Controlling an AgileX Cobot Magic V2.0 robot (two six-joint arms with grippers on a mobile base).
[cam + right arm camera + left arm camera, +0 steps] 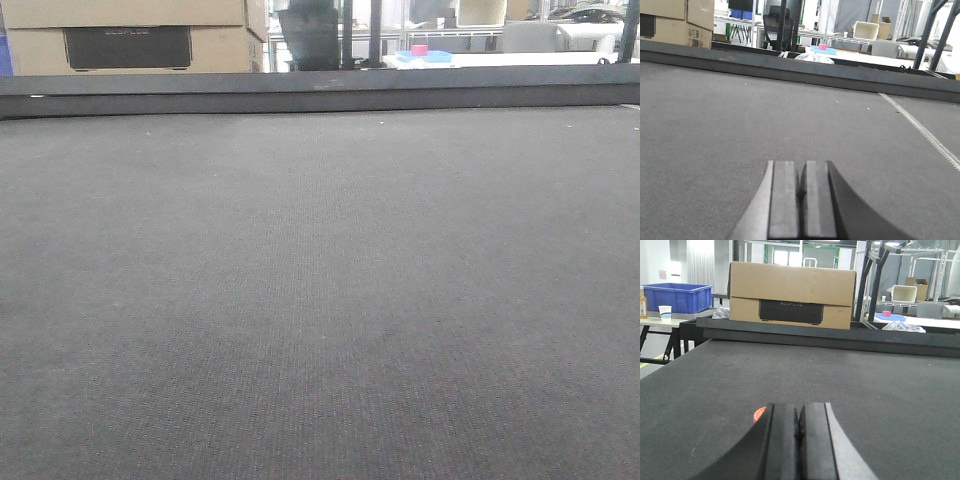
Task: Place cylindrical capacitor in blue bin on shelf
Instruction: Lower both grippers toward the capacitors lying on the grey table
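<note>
Since both arms sit low over the grey counter (pixel 320 300), I start with what lies closest to me. My left fingers (pixel 782 440) are pressed together, pad against pad, with nothing showing in the seam. My right fingers (pixel 785 200) are pressed together the same way and look to be holding nothing.

Just beside the outer edge of my left fingers, a small orange-red spot (pixel 759 414) peeks out low against the felt. I cannot tell whether it is the capacitor or a part of my own wrist, and too little of it shows to give a long axis. No cylinder shows anywhere else on the counter. If that spot is the part, it lies to the left of my left fingers, so the left arm is the nearer one. Ahead of my right fingers I see only felt and a pale strip (pixel 920 127) running away to the right.

Farther off, the counter ends at a raised dark rim (pixel 320 95), with a cardboard box (pixel 792 295) behind it. Far to the left, well apart from me, a blue bin (pixel 677 296) stands on a pale table beside a white cup (pixel 664 311). It is not on a steel shelf, so I cannot say this bin is the one meant.
</note>
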